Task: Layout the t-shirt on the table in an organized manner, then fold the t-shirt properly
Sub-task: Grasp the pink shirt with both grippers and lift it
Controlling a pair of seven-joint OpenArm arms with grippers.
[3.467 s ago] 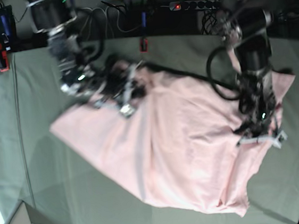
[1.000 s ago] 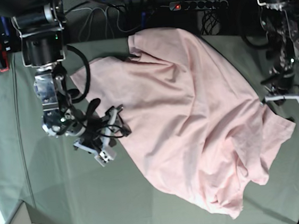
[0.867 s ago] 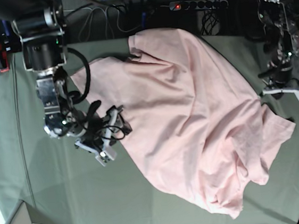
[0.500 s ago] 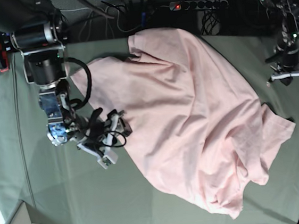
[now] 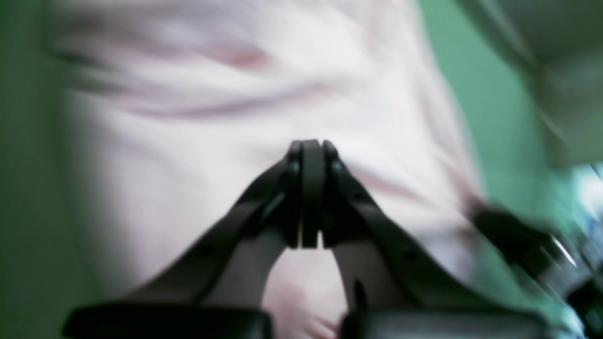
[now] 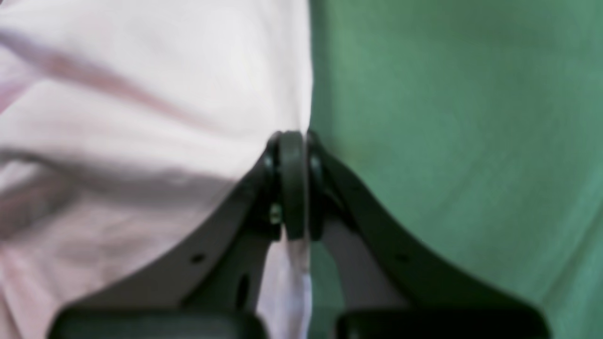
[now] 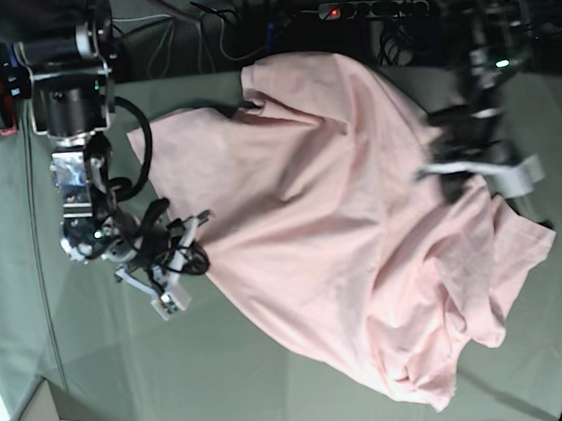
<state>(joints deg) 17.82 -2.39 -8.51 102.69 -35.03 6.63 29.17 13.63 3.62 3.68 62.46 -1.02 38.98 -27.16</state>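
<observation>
Bare table (image 7: 99,390) cloth far left and along the near edge, free space there. Right gripper (image 7: 171,267) sits at the t-shirt's (image 7: 344,234) left edge, jaws pressed together; wrist view puts the hem right at the tips, pinch unclear. Crumpled pink shirt covers table centre to right. Left gripper (image 7: 473,168) blurred over the shirt's right part, jaws together, nothing visibly held

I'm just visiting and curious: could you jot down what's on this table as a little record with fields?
Garment: pink t-shirt, rumpled, not yet flat or folded
Surface: table under grey-green cloth
Right gripper: shut, at the shirt's edge beside bare cloth
Left gripper: shut, over the shirt; blurred
Lettering: none visible
</observation>
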